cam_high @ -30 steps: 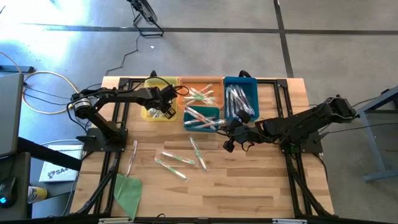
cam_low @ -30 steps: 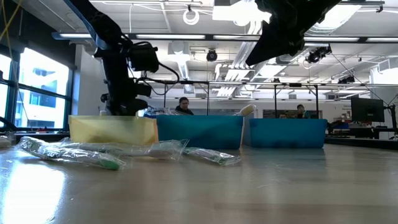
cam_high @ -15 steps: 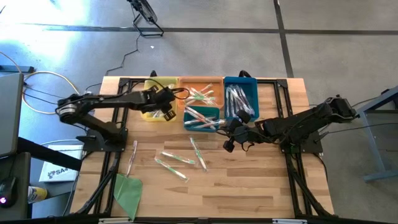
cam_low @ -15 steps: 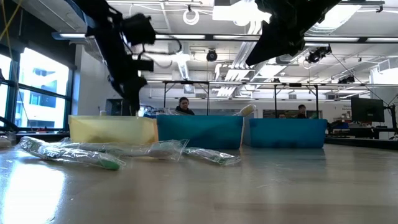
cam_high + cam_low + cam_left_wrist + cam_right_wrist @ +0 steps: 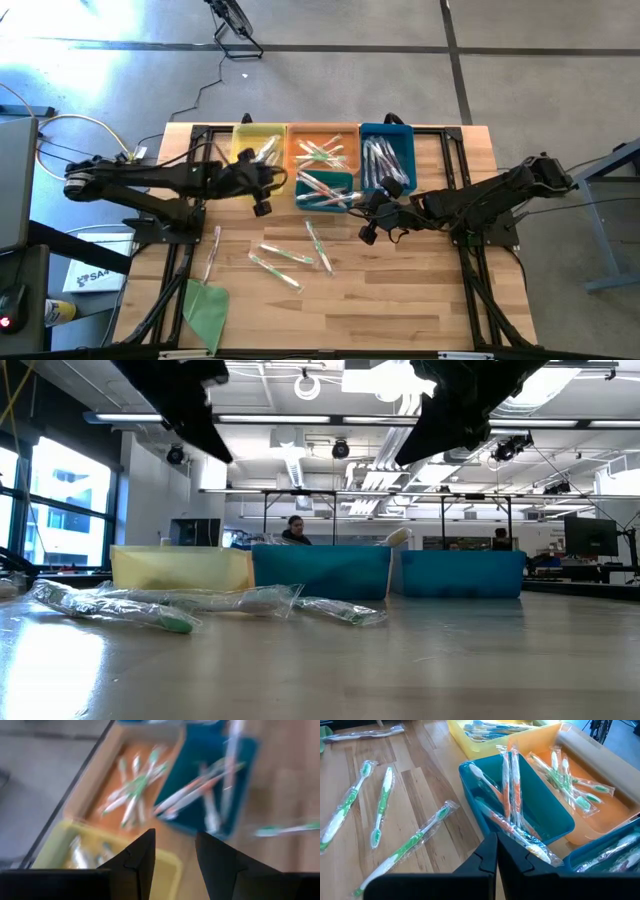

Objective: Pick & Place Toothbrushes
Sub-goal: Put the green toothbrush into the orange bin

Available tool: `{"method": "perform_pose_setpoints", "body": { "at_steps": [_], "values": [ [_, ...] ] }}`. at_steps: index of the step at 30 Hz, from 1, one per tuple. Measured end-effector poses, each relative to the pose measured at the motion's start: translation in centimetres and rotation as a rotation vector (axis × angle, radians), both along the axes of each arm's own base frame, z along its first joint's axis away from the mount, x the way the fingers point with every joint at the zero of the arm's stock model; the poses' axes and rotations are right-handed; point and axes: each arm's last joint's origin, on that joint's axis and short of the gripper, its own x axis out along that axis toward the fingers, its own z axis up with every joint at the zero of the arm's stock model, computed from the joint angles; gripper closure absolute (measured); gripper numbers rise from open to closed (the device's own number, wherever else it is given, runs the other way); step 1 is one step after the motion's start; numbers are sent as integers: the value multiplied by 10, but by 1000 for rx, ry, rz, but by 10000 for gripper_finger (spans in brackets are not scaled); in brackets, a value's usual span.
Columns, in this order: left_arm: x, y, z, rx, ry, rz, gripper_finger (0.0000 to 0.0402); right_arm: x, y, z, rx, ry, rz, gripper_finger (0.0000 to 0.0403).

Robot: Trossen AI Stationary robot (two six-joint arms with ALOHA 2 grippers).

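Note:
Several clear-wrapped toothbrushes with green accents lie flat on the wood: one near the left arm's base, two mid-table, one to their right. More fill the yellow bin, orange bin, small teal bin and blue bin. My left gripper hovers open and empty just in front of the yellow bin. My right gripper hangs shut and empty in front of the blue bin, right of the loose toothbrushes.
A flat green sheet lies at the table's near left corner. The yellow, orange and blue bins stand in a row along the far edge, the small teal bin in front of the orange one. In the low view both arms hang high above the table, and people sit in the room beyond.
My left gripper has risen out of the yellow bin and drawn back toward the table's near edge, its arm stretching out lower and farther to the left. The right arm has kept still.

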Motion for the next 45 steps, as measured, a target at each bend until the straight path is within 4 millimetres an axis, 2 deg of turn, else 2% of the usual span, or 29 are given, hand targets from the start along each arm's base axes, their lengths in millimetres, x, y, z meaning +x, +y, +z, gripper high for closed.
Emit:
{"method": "perform_pose_setpoints", "body": {
  "at_steps": [9, 15, 22, 26, 34, 40, 45],
  "values": [
    [-21, -42, 22, 31, -107, -231, 268, 0, 0, 0, 6, -2, 5, 398],
    [-31, -59, 30, 24, -163, -326, 268, 1, 0, 0, 7, -7, 5, 398],
    [-35, -78, 34, 11, -209, -429, 268, 1, 0, 1, 10, -18, 6, 398],
    [-37, -87, 37, 80, -218, -473, 268, 2, 1, 3, 14, -36, 6, 398],
    [-56, -94, 47, 297, -222, -456, 268, 5, 3, 5, 59, -73, 49, 398],
    [-68, -89, 55, 312, -261, -477, 268, 7, 4, 7, 71, -98, 63, 398],
    [-71, -87, 55, 329, -255, -479, 268, 7, 3, 8, 70, -106, 60, 398]
  ]
}}
